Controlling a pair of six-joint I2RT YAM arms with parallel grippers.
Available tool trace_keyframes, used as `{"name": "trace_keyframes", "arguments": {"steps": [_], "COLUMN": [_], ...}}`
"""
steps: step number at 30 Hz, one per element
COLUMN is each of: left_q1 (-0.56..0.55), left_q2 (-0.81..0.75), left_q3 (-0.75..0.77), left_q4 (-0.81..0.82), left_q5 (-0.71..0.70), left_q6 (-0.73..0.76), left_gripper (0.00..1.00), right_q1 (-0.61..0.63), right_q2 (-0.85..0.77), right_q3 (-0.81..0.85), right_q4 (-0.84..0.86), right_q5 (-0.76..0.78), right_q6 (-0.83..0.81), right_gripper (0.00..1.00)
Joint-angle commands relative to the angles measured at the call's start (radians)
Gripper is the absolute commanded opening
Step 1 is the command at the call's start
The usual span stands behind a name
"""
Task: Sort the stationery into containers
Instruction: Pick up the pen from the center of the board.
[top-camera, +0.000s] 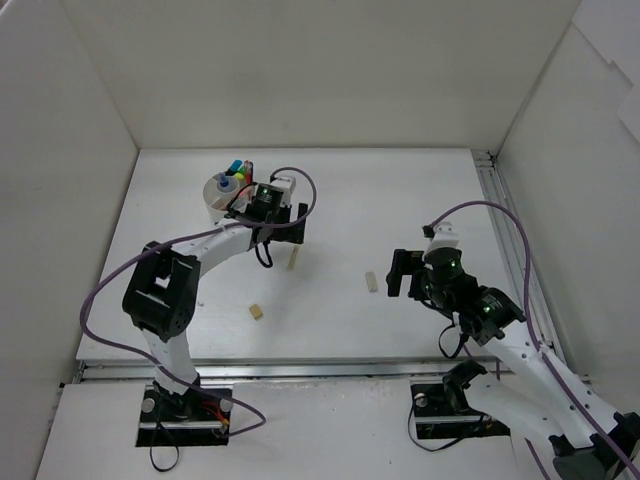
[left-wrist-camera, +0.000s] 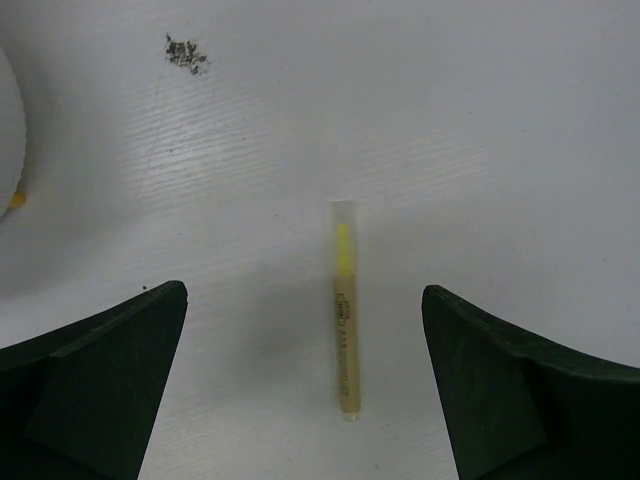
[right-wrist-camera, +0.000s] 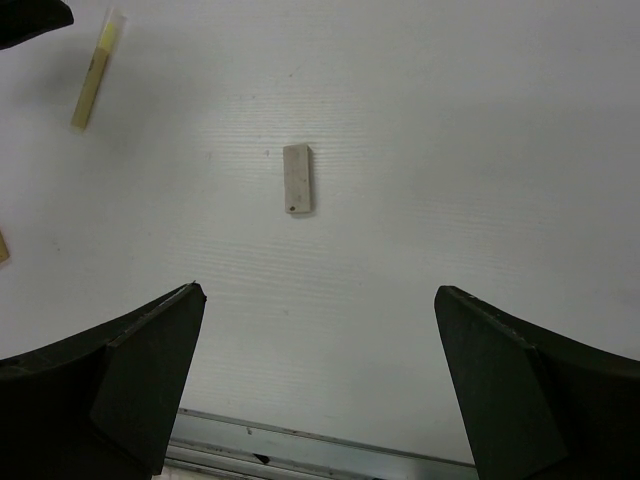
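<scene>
The left jaws are released and spread wide. Between them is only bare counter (left-wrist-camera: 480, 150) and the cream stick (left-wrist-camera: 346, 330). In the left wrist view the stick lies lengthwise in the middle of the frame, touching neither of the 2 dark fingers (left-wrist-camera: 90, 390). Its clear cap and yellow tip point toward the top edge.

The right jaws are just as far apart and grasp nothing. In the right wrist view 1 beige eraser (right-wrist-camera: 298, 179) lies flat on the counter in the upper middle of the frame, well ahead of the fingers.

Only the top view shows the whole white bowl (top-camera: 213, 203). It sits in the upper left of the counter, just beside the left arm's wrist, with stationery (top-camera: 238, 168) standing in it, blue, yellow and green ends up. The same view shows a second eraser (top-camera: 256, 312) lying alone in the lower centre-left.

The left wrist view catches only a sliver of the bowl's rim at its left edge. It also shows a dark smudge (left-wrist-camera: 187, 53) at the upper left that the top view does not resolve. The right wrist view has the stick in its upper left corner and a metal rail (right-wrist-camera: 300, 445) along the bottom edge.
</scene>
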Motion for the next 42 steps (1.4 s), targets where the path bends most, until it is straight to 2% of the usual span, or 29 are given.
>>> {"name": "trace_keyframes", "arguments": {"steps": [1,3,6,14,15,17,18,21,26,29,30,34,38,41,42], "left_q1": [0.004,0.004,0.004,-0.024,-0.024,-0.024,-0.024,-0.024,-0.033,-0.033,-0.033,-0.033,-0.022,0.039,0.054], "left_q2": [0.007,0.047,0.081,0.148,0.162,0.176,0.18,0.193,0.219,0.22,0.214,0.154,0.02,-0.103,-0.137], "left_q3": [0.074,0.105,0.119,0.177,0.189,0.202,0.205,0.211,0.225,0.231,0.229,0.197,0.115,0.014,-0.016], "left_q4": [-0.027,-0.047,-0.064,-0.106,-0.11,-0.122,-0.126,-0.137,-0.154,-0.166,-0.166,-0.128,-0.038,0.088,0.187], "left_q5": [0.057,0.072,0.076,0.021,0.023,0.023,0.023,0.018,-0.002,0.006,0.004,0.04,0.122,0.268,0.355], "left_q6": [0.001,0.01,0.016,0.039,0.041,0.041,0.041,0.044,0.058,0.071,0.076,0.125,0.188,0.232,0.251], "left_gripper": [1.0,1.0,0.94,0.62,0.53,0.45,0.35,0.29,0.26,0.1,0.0,0.0,0.0,0.0,0.0], "right_q1": [-0.006,-0.007,-0.007,-0.007,-0.006,-0.007,-0.009,-0.007,-0.01,-0.007,-0.009,-0.009,-0.007,-0.01,-0.007], "right_q2": [0.016,0.022,0.034,0.039,0.036,0.025,0.023,0.008,-0.003,-0.001,-0.003,0.0,-0.006,-0.03,-0.039], "right_q3": [0.003,0.007,0.006,-0.002,-0.001,-0.005,-0.007,-0.013,-0.011,-0.01,-0.011,-0.008,-0.005,0.001,0.003], "right_q4": [0.047,0.048,0.048,0.045,0.045,0.045,0.044,0.041,0.036,0.036,0.035,0.035,0.036,0.038,0.038], "right_q5": [0.016,0.019,0.02,0.029,0.032,0.04,0.04,0.043,0.046,0.048,0.048,0.048,0.045,0.081,0.094], "right_q6": [0.009,0.009,0.013,0.019,0.021,0.024,0.024,0.027,0.027,0.027,0.03,0.03,0.038,0.039,0.039], "right_gripper": [0.98,0.98,0.98,0.98,0.98,0.98,0.98,0.98,0.98,0.98,0.98,0.98,0.98,0.98,0.98]}}
